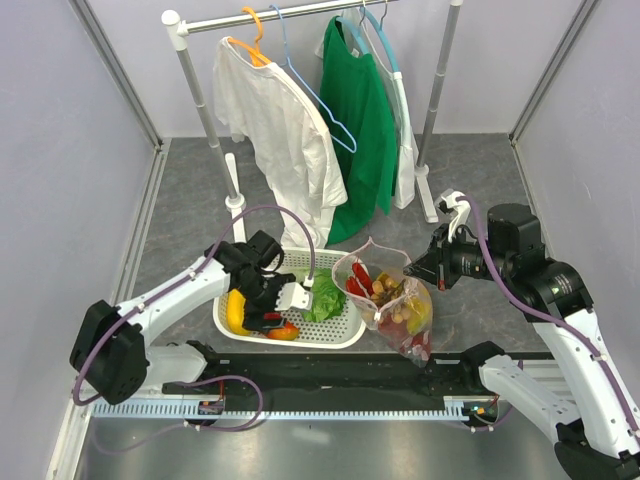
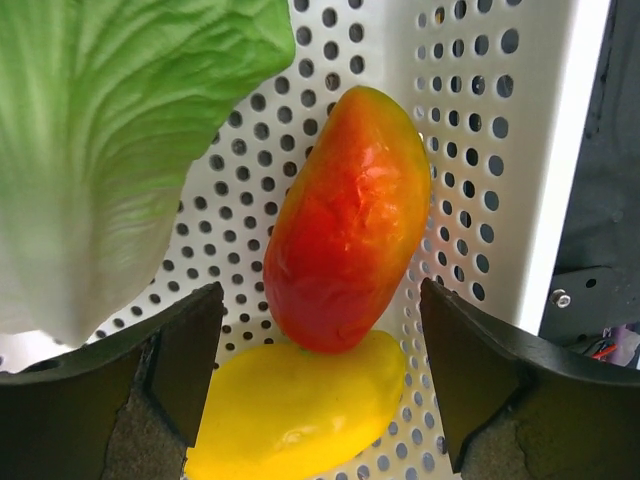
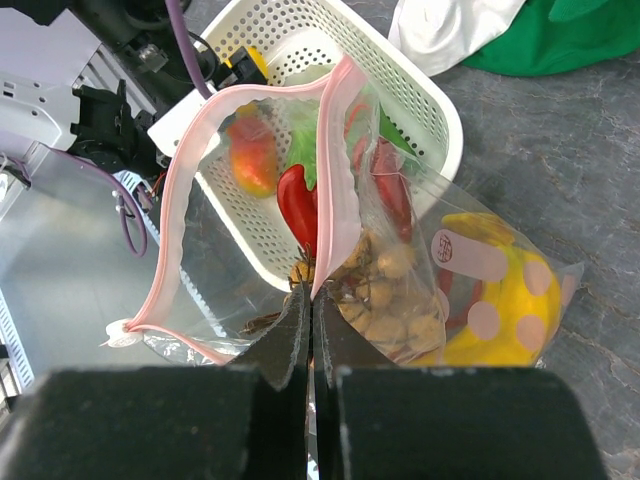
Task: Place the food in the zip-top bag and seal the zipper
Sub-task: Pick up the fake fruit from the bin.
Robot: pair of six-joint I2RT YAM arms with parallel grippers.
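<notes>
Top external view: bag half filled, three foods left in basket

Left hand hangs wide open inside the white basket, fingers either side of the mango and not touching it. A thick yellow food lies near the mango, with the lettuce to their right. Just right of the basket, the zip-top bag stands on the counter with the lobster, the longan bunch and a yellow piece, likely the banana, inside. Its zipper gapes unsealed. The right hand is pinched shut on the mouth edge, holding it up. I judge about half done: three foods and the sealing remain
</notes>
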